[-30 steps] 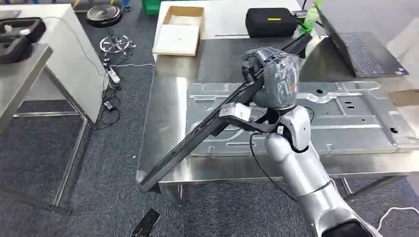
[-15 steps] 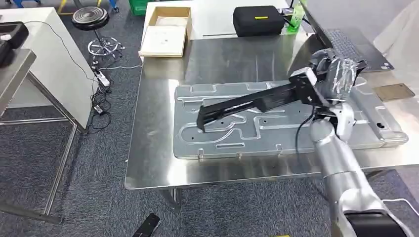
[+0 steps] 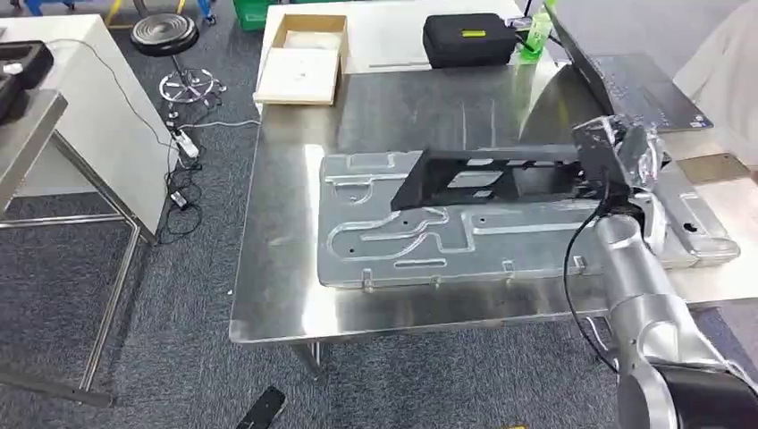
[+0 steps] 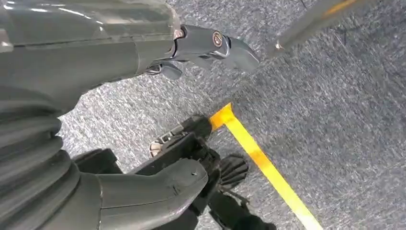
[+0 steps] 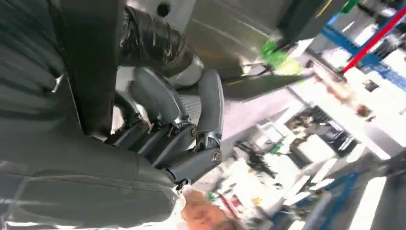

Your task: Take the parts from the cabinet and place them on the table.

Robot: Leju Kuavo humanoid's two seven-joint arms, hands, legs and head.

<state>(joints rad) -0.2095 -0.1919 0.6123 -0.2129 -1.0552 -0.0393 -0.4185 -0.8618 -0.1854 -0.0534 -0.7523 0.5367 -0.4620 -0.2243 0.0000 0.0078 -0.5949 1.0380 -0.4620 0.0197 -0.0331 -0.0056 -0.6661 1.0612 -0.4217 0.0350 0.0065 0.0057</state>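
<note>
Right hand (image 3: pixel 626 156) grips black part's (image 3: pixel 487 177) end over the pressed sheet (image 3: pixel 393 246), seemingly touching.

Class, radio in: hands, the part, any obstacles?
Right hand grips black frame over metal panel. Left hand empty, hanging over floor. Nothing blocking.

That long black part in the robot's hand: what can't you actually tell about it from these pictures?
- Head view: whether the black part touches the metal panel or hangs just above.
- Head view: the right hand covers the part's gripped end.
- Right wrist view: the fingers wrap it; its surroundings are blurred.
</note>
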